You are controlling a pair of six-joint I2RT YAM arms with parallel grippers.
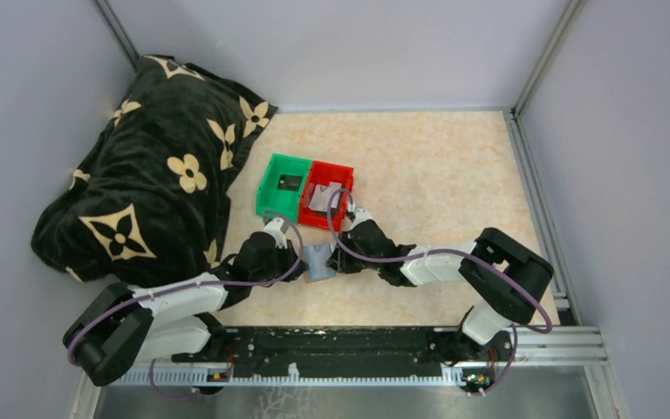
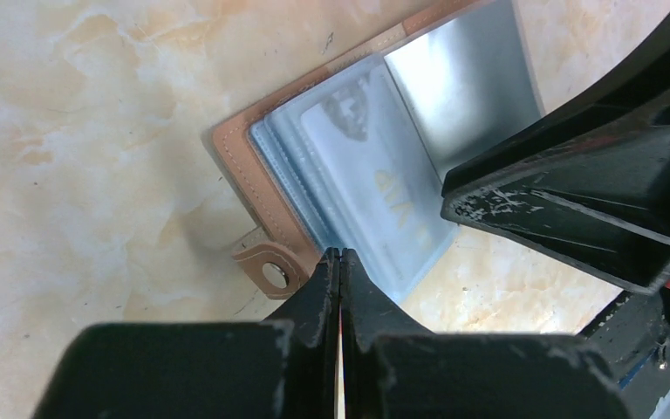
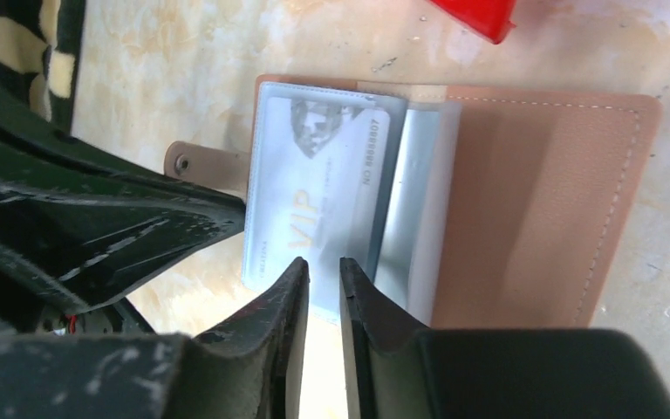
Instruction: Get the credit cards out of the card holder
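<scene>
The tan card holder (image 1: 318, 262) lies open on the table between my two grippers. In the left wrist view its tan edge (image 2: 235, 157) frames pale clear sleeves with a silver card (image 2: 375, 166) in them. In the right wrist view the same silver "VIP" card (image 3: 314, 192) lies in the sleeve beside the tan cover (image 3: 532, 201). My left gripper (image 2: 340, 253) is shut, its tips touching the holder's near edge by the snap tab. My right gripper (image 3: 323, 262) is slightly open, its tips at the card's near edge. A dark card (image 1: 288, 183) and a grey card (image 1: 318, 201) lie in the bins.
A green bin (image 1: 272, 166) and a red bin (image 1: 342, 168) stand side by side just behind the holder. A black flowered blanket (image 1: 148, 183) is heaped at the left. Grey walls close in the table on three sides.
</scene>
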